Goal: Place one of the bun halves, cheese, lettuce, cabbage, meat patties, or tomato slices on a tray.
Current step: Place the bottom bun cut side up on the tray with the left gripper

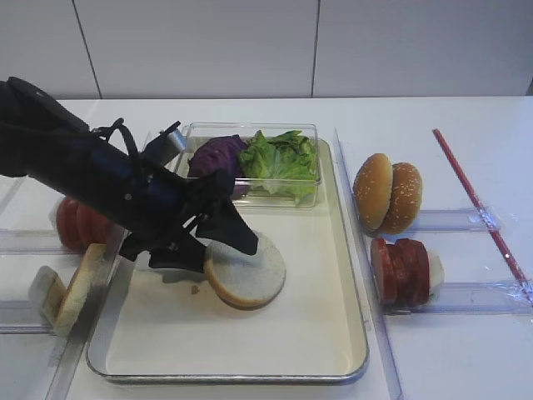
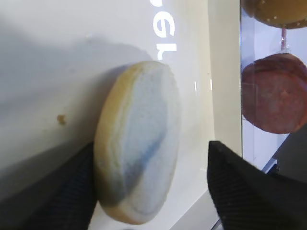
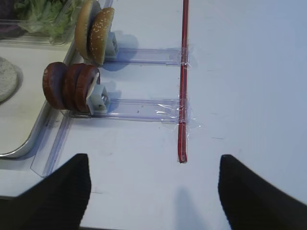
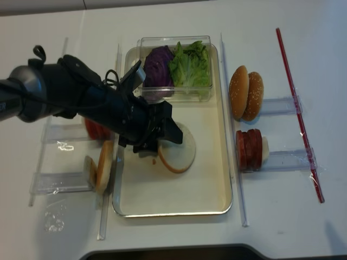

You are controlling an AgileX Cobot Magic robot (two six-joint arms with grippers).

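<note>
A pale bun half [image 1: 247, 272] lies flat on the cream bottom of the silver tray [image 1: 250, 346], near its middle. My left gripper [image 1: 221, 250] straddles it with jaws open. In the left wrist view the bun half [image 2: 139, 143] rests against the left finger [image 2: 57, 191], and a gap separates it from the right finger [image 2: 249, 191]. Lettuce [image 1: 281, 162] and purple cabbage [image 1: 215, 157] sit in a clear box at the tray's far end. My right gripper [image 3: 153, 191] hangs open over bare table, holding nothing.
Right of the tray, sesame buns [image 1: 387, 193] and meat patties [image 1: 404, 271] stand on clear racks. On the left, red tomato slices [image 1: 79, 223] and more bun halves [image 1: 75, 292] stand on racks. A red strip [image 1: 479, 204] is taped down at far right.
</note>
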